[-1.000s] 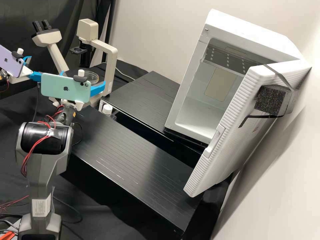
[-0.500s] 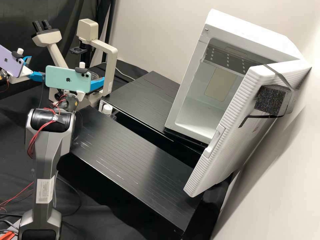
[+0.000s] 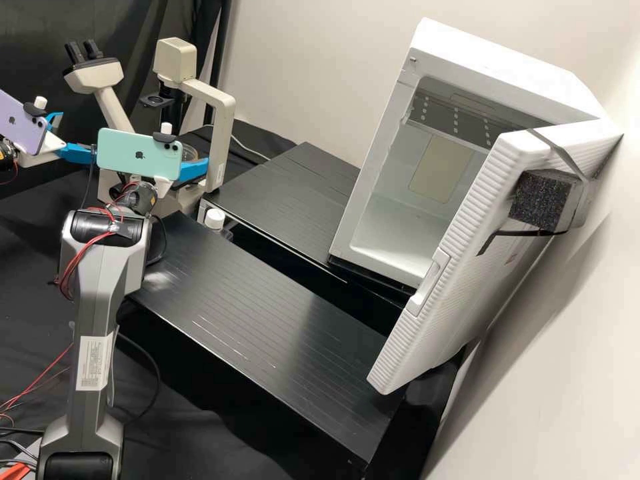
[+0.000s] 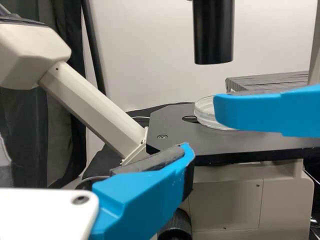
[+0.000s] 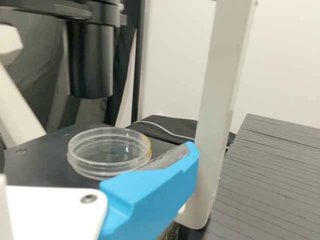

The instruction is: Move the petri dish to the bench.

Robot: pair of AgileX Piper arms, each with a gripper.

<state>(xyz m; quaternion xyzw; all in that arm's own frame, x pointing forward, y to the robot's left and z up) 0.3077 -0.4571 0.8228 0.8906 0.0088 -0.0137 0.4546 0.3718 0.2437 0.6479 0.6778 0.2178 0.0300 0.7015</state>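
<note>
One clear petri dish (image 5: 109,152) was held up by the black stage (image 5: 30,165) of a pale microscope (image 3: 223,133), beneath a dark cylinder (image 5: 90,60). The right gripper (image 3: 193,173) was positioned at the microscope, parted and holding nothing; one of its blue fingers (image 5: 155,192) was placed just beside the dish, though whether the rim was touched could not be told. The left gripper (image 3: 75,135) was held farther to the high view's left, spread wide and with nothing grasped, well apart from the dish. A purple phone (image 3: 21,125) was mounted on the left arm and a mint-green phone (image 3: 137,155) on the right one. To the right of the microscope in the high view, two grooved black platforms (image 3: 267,320) were set at different heights, and a white-capped bottle (image 3: 215,219) was seen near the gap between them. Beyond them, a white cabinet (image 3: 493,60) was left with its ribbed door (image 3: 440,320) open, and a dark foam block (image 3: 543,200) was strapped to that door.
</note>
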